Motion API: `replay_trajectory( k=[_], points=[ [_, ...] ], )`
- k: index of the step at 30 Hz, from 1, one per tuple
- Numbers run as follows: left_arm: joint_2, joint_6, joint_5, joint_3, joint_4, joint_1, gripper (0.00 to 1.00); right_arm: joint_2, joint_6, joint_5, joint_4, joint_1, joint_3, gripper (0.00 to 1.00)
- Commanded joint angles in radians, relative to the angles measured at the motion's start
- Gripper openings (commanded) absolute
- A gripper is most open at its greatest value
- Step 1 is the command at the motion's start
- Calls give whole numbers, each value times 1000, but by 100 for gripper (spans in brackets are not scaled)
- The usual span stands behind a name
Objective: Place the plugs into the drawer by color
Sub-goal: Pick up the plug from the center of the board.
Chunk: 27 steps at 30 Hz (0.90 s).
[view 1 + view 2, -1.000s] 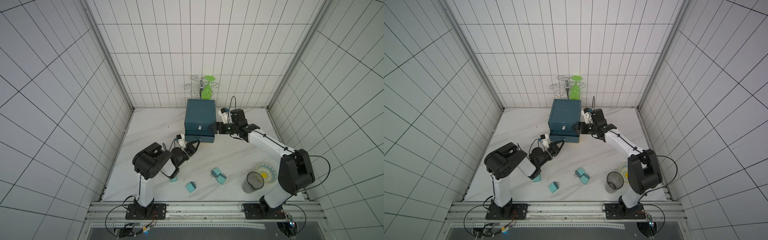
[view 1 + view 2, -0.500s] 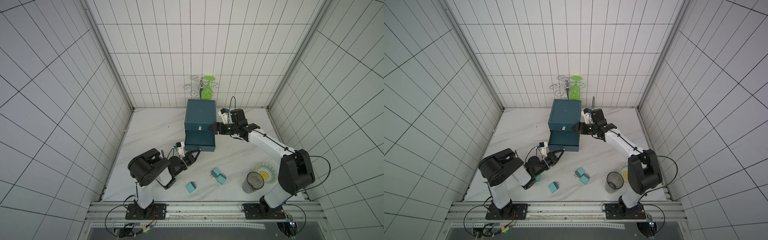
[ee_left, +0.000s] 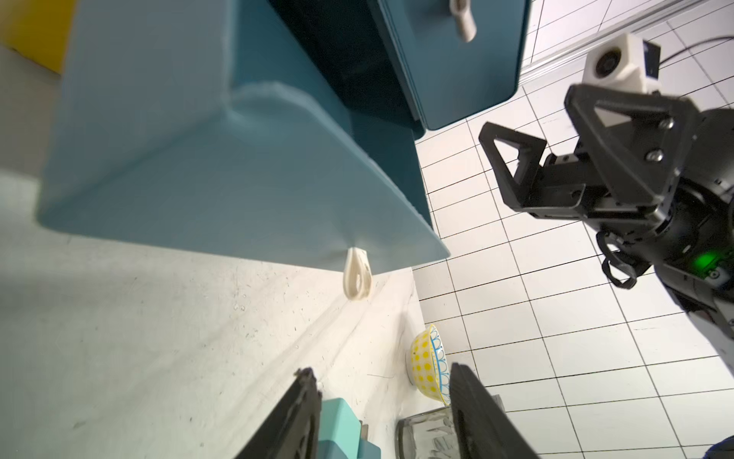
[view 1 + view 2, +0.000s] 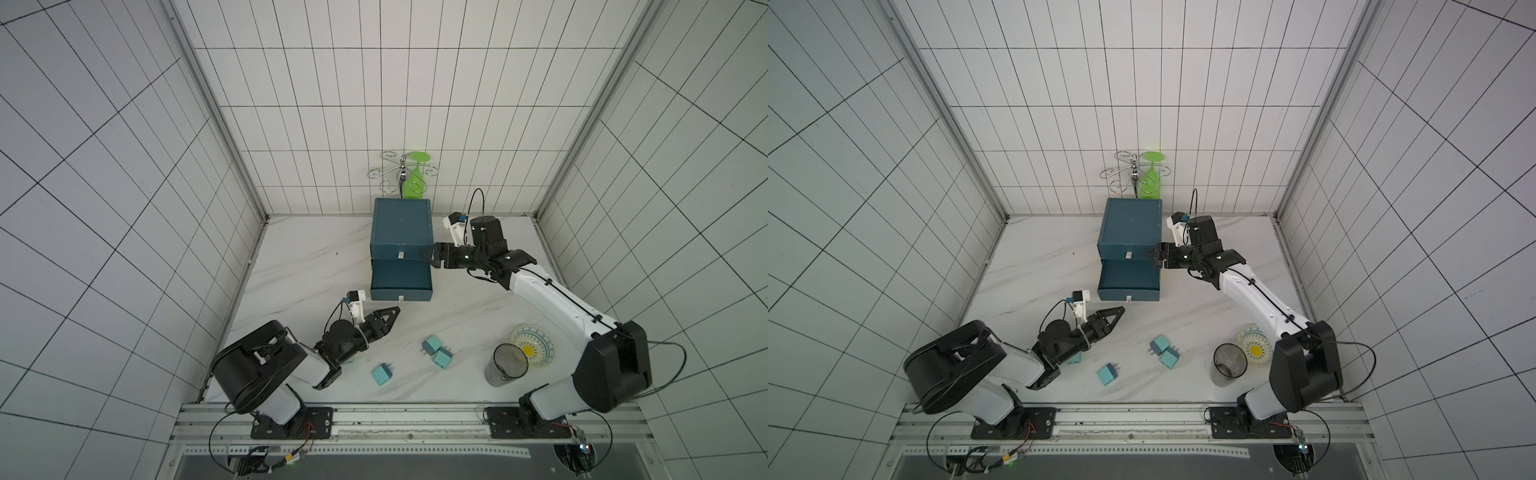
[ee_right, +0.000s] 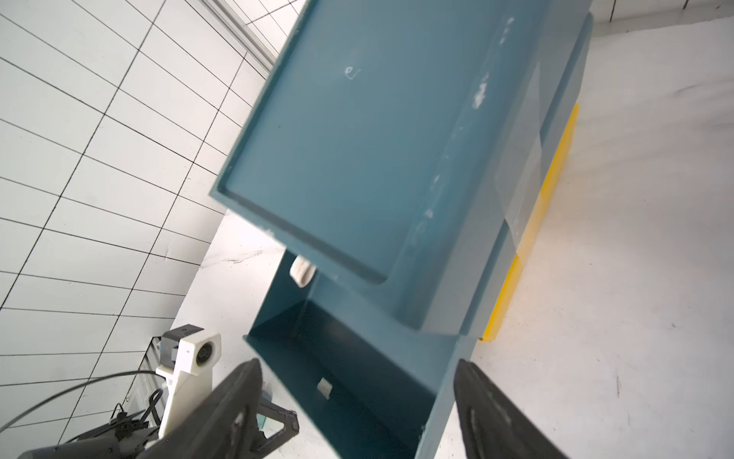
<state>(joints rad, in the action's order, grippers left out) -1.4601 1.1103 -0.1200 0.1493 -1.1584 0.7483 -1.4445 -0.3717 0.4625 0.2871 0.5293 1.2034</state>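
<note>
Plugs (image 4: 432, 345) of teal, three in plain sight, lay loose on the counter (image 4: 457, 307). The left end effector (image 4: 392, 314) hung partly open and empty before the pulled-out drawer (image 4: 401, 282) (white tab (image 4: 401, 298) facing it). The right end effector (image 4: 427, 258) stood spread wide beside the cabinet (image 4: 401, 226), gripping nothing.
</note>
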Motion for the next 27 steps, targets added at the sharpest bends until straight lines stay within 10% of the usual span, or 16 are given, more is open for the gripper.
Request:
replay_trajectory(
  k=[1, 11, 17, 21, 27],
  points=[
    [183, -68, 20, -4, 360, -3, 56, 127, -25, -129, 138, 57, -98, 81],
    [931, -325, 124, 164, 1495, 14, 60, 320, -144, -451, 441, 371, -233, 81],
    [781, -377, -55, 230, 1660, 102, 68, 367, -70, -453, 406, 395, -318, 85],
    [565, -333, 181, 318, 1731, 334, 71, 403, 27, -387, 325, 369, -379, 90],
    [414, -328, 329, 401, 1781, 451, 73, 448, 51, -339, 286, 319, -440, 91]
  ],
)
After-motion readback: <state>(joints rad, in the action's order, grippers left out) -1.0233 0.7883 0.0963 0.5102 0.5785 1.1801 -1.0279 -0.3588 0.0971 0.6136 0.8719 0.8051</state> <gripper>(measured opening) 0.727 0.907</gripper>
